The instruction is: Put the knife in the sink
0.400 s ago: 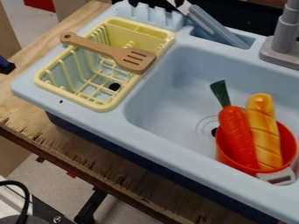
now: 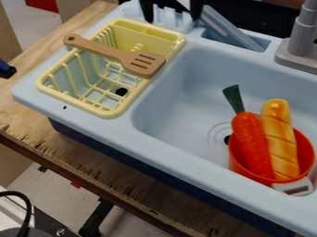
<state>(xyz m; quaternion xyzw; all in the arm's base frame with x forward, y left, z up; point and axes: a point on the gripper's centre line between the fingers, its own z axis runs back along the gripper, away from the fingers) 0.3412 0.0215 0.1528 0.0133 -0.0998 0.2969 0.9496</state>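
1. The tool (image 2: pixel 171 19) is at the top edge of the frame, its two black fingers spread wide, with nothing gripped between them.
2. The grey-blue knife (image 2: pixel 230 28) lies at a slant in the recess behind the basin, top centre-right, outside the sink (image 2: pixel 186 97). Its upper end is by one finger; whether they touch, I cannot tell.
3. A red pot (image 2: pixel 239 170) at lower right holds a carrot (image 2: pixel 250 143) and a bread loaf (image 2: pixel 280 139).
4. A wooden spatula (image 2: pixel 139 62) lies across the yellow dish rack (image 2: pixel 46 88), upper left.

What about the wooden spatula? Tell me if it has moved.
No, the spatula lies as before, slanted across the yellow rack, with no shift either way.
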